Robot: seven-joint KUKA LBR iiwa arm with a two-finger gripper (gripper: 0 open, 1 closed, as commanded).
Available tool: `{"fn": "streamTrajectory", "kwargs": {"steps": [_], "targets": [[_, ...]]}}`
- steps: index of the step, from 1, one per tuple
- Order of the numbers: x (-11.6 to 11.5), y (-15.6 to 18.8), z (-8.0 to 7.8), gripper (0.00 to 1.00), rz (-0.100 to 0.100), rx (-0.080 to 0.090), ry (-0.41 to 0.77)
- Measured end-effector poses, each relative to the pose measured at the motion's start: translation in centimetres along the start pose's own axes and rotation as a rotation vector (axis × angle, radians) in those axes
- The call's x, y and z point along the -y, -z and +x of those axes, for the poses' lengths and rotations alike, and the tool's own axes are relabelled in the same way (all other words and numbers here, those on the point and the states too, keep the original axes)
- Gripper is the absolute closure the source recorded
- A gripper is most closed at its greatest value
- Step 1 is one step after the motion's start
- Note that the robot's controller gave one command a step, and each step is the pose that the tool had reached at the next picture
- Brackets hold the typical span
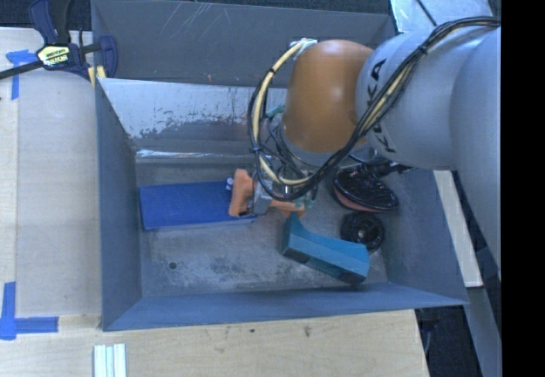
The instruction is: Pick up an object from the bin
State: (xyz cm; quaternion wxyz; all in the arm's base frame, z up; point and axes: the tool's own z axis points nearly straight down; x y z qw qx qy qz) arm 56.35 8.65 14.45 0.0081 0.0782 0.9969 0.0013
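My gripper (pixel 266 197) hangs low in the middle of the bin, mostly hidden under the arm's orange cover and cables. A small orange piece (pixel 242 193) sits right at its left side, touching the right end of a flat blue rectangular slab (pixel 189 205); whether it is held I cannot tell. Just below and to the right of the gripper lies a teal-blue box (pixel 327 253), tilted. A black round knob-like thing (pixel 364 231) lies to the right of the gripper.
A small black shoe with a reddish sole rests by the right wall, partly under the arm. The arm's bulk covers the bin's upper right. Bare floor runs along the front and the front-left corner.
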Motion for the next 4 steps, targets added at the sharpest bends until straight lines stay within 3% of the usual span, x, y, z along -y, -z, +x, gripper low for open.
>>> {"fn": "streamTrajectory", "kwargs": {"steps": [1, 2, 3, 4], "targets": [[2.0, 1.2, 1.2, 1.0, 0.003, -0.029, 0.022], [2.1, 0.3, 1.2, 1.0, 0.002, 0.0, -0.015], [1.8, 2.4, 1.7, 1.0, 0.006, -0.025, 0.01], [2.0, 9.4, 1.6, 1.0, 0.004, -0.017, 0.015]]}}
